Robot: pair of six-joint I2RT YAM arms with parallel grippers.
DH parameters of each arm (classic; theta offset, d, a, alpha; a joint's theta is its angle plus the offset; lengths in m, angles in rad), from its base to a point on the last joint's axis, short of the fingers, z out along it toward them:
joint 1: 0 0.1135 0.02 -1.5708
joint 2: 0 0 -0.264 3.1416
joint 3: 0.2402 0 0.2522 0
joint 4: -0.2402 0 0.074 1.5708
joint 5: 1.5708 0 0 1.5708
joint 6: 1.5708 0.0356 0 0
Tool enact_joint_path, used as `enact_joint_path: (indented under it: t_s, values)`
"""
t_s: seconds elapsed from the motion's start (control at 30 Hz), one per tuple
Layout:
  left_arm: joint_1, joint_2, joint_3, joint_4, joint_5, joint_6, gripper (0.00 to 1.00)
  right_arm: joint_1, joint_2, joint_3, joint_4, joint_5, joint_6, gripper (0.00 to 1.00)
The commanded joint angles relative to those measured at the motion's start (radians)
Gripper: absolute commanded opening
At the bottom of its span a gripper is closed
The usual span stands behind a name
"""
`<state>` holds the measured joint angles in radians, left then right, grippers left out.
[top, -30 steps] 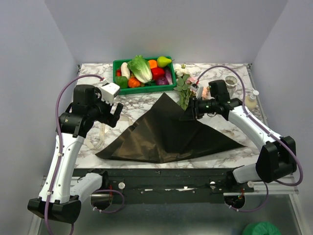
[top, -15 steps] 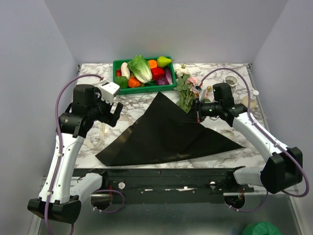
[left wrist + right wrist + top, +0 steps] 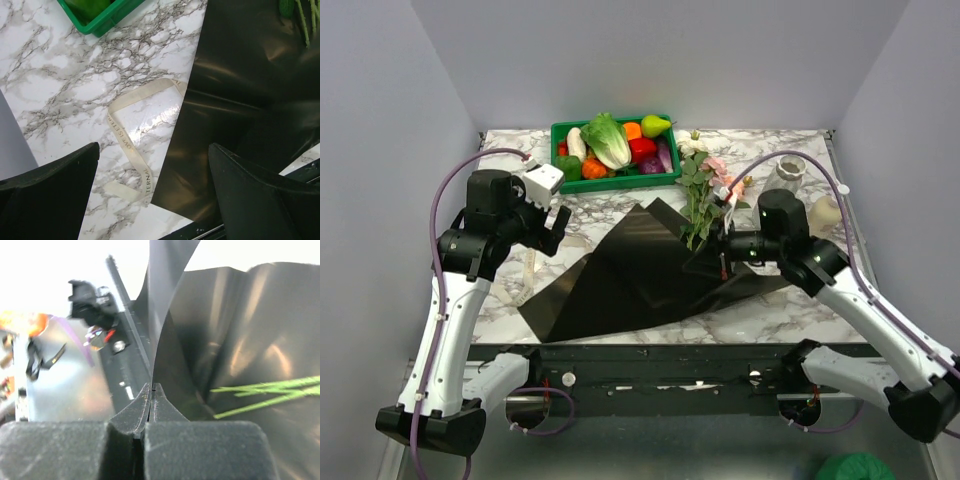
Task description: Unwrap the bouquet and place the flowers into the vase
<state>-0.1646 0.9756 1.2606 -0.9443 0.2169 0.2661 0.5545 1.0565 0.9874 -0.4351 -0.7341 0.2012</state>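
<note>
A marble desk (image 3: pixel 770 322) carries the dark wrapping paper (image 3: pixel 610 280), still folded over at the centre of the top view. The flowers (image 3: pixel 698 200) lie at its upper right edge. Their stems run down the frame toward the right claw (image 3: pixel 718 258), the nearer one, just below them. The vase (image 3: pixel 790 172) stands at upper right. The right claw is fully closed, pinching a fold of the paper. The left claw (image 3: pixel 558 222) gapes wide and holds nothing, above the loose ribbon (image 3: pixel 127 145). A second ago the paper's right corner lay flat; now the clamped claw has drawn it up and inward.
</note>
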Motion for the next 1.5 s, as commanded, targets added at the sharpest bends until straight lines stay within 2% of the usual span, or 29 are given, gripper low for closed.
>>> enact_joint_path:
  t_s: [0.0,0.13,0.3,0.33,0.43,0.57,0.77,0.93,1.0,1.03,1.1,1.13,1.17,1.23,1.27,1.3,1.33,1.4,1.47]
  values:
    - [0.005,0.011,0.025,0.004,0.006,-0.011,0.99,0.116,-0.122,-0.056,-0.060,0.076,0.010,0.01]
    - [0.005,0.021,0.022,0.007,0.009,-0.011,0.99,0.244,-0.283,-0.182,-0.030,0.107,0.116,0.03]
    - [0.004,0.040,0.028,0.003,0.007,-0.016,0.99,0.429,-0.429,-0.349,0.053,0.120,0.288,0.18]
    - [0.004,0.047,0.033,-0.001,0.009,-0.016,0.99,0.459,-0.447,-0.363,0.064,0.133,0.302,0.31]
    - [0.004,0.060,0.043,-0.008,0.001,-0.011,0.99,0.562,-0.487,-0.391,0.032,0.189,0.328,0.56]
    - [0.004,0.074,0.049,-0.016,-0.011,-0.008,0.99,0.671,-0.503,-0.395,0.003,0.260,0.351,0.65]
    - [0.004,0.081,0.069,-0.033,-0.016,-0.008,0.99,0.706,-0.523,-0.252,-0.103,0.288,0.297,0.71]
    - [0.004,0.077,0.075,-0.042,-0.024,0.002,0.99,0.706,-0.527,-0.073,-0.096,0.165,0.236,0.76]
    - [0.004,0.074,0.080,-0.048,-0.027,0.008,0.99,0.706,-0.518,0.011,-0.105,0.173,0.219,0.77]
    - [0.004,0.074,0.080,-0.048,-0.027,0.010,0.99,0.706,-0.510,0.042,-0.137,0.205,0.211,0.78]
    - [0.004,0.072,0.079,-0.050,-0.027,0.009,0.99,0.706,-0.466,0.152,-0.186,0.416,0.187,0.80]
    - [0.004,0.071,0.077,-0.047,-0.025,0.009,0.99,0.706,-0.434,0.192,-0.261,0.531,0.196,0.85]
    - [0.004,0.071,0.074,-0.047,-0.022,0.005,0.99,0.706,-0.402,0.224,-0.299,0.773,0.204,0.90]
    - [0.004,0.067,0.057,-0.039,-0.017,0.001,0.99,0.706,-0.259,0.313,-0.403,0.968,0.220,0.93]
    - [0.004,0.064,0.050,-0.036,-0.016,0.002,0.99,0.696,-0.207,0.336,-0.436,1.128,0.236,0.93]
    - [0.004,0.064,0.033,-0.033,-0.013,0.002,0.99,0.674,-0.082,0.362,-0.457,1.165,0.239,0.92]
    - [0.004,0.061,0.023,-0.027,-0.013,0.005,0.99,0.645,-0.028,0.413,-0.497,1.176,0.271,0.88]
    - [0.004,0.052,-0.013,-0.017,-0.010,0.010,0.99,0.512,0.071,0.438,-0.495,1.084,0.296,0.81]
    - [0.004,0.041,-0.042,0.004,-0.008,0.018,0.99,0.394,0.163,0.415,-0.429,1.024,0.322,0.68]
